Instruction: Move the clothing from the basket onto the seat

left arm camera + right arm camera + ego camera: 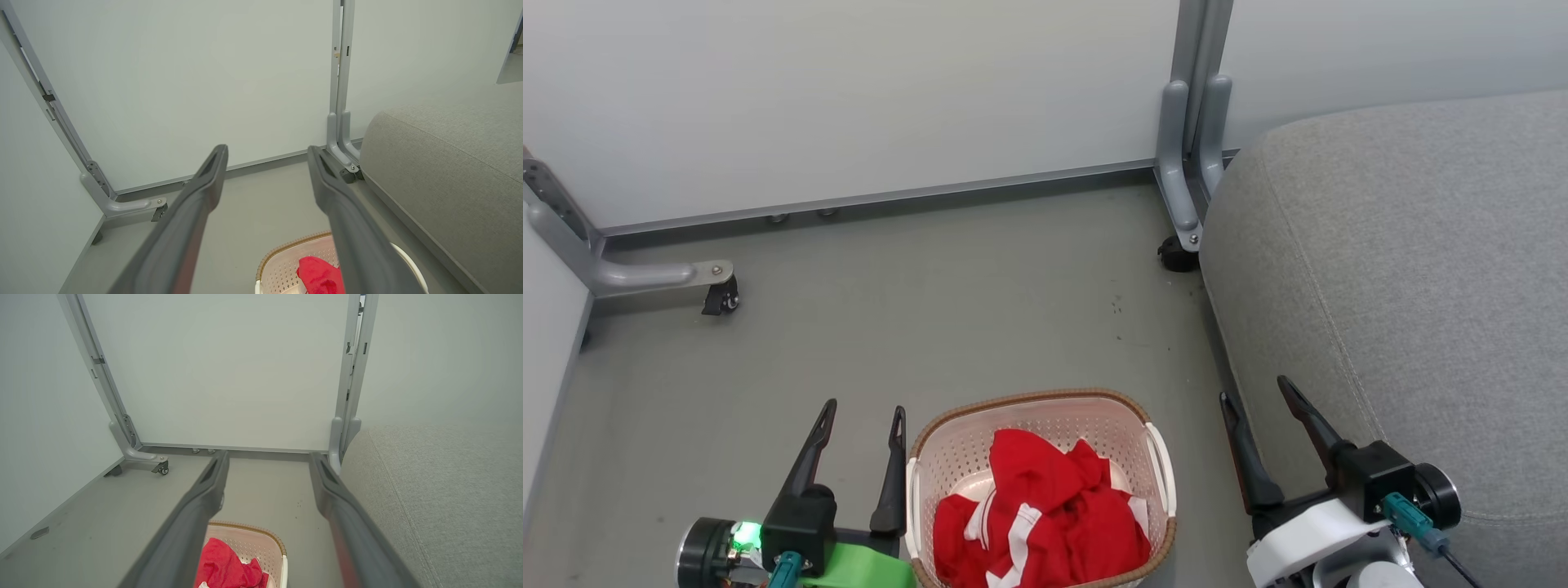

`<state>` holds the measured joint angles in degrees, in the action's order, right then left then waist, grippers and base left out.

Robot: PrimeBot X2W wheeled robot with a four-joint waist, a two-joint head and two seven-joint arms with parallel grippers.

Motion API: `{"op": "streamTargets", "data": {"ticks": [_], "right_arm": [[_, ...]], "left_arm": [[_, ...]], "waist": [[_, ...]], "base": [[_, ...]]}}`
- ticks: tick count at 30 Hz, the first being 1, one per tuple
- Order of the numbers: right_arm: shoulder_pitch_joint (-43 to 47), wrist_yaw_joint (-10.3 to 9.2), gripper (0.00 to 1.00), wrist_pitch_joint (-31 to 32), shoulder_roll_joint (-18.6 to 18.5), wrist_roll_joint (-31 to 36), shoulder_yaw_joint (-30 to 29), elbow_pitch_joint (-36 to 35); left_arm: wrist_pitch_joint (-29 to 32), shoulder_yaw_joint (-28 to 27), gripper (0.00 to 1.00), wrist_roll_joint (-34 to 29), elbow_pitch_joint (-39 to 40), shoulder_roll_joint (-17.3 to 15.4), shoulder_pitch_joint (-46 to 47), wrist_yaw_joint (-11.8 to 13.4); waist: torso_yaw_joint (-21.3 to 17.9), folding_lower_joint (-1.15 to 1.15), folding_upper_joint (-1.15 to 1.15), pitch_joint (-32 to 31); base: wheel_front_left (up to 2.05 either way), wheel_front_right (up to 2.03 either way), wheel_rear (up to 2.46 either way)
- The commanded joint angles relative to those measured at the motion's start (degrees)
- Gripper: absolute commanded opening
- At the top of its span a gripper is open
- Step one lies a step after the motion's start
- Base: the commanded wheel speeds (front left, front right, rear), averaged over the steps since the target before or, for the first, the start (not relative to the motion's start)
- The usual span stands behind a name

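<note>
Red white-striped clothing (1045,514) sitting in cream perforated plastic basket (1045,402); left gripper (864,412), right gripper (1254,388) flanking basket, both gaping open; big grey upholstered seat (1405,269) sitting right of basket.

Long dark fingers (808,457), teal connectors (1406,511)

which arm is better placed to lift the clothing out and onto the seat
Probably right. The right end effector, open, sits between the basket and the seat, so the carry would be short. The left end effector, also open, is beside the basket but on the side away from the seat.
</note>
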<state>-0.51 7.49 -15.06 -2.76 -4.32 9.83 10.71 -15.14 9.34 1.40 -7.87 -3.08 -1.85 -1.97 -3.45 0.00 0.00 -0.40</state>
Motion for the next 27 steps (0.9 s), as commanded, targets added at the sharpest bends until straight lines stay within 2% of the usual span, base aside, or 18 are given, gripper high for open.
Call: {"op": "streamTargets", "data": {"ticks": [1,6,15,27], "right_arm": [[0.18,0.00,1.00,-0.18,-0.23,-0.79,-0.50,0.15],[-0.68,0.00,1.00,-0.18,-0.24,-1.99,-1.58,-0.30],[-4.57,0.00,1.00,-0.18,-0.20,-1.32,-3.98,-1.97],[-9.38,0.00,1.00,-0.18,-0.20,0.18,-5.71,-4.47]], "left_arm": [[-0.02,-0.06,1.00,0.14,-0.50,-0.11,-0.92,-0.24],[-0.02,-0.01,1.00,1.38,-0.75,-0.06,-0.34,-1.83],[-0.02,0.68,1.00,3.12,-5.14,0.00,5.39,-4.52],[-0.02,5.50,1.00,2.71,-13.84,-1.20,14.22,-5.51]], "waist": [[-0.43,0.00,0.00,0.39],[-1.53,0.00,0.00,2.17],[-2.07,0.00,0.00,9.60],[-2.04,0.00,0.00,20.52]], "base": [[0.00,0.00,0.00],[0.00,0.00,0.00],[0.00,0.00,0.00],[0.00,0.00,0.00]]}}
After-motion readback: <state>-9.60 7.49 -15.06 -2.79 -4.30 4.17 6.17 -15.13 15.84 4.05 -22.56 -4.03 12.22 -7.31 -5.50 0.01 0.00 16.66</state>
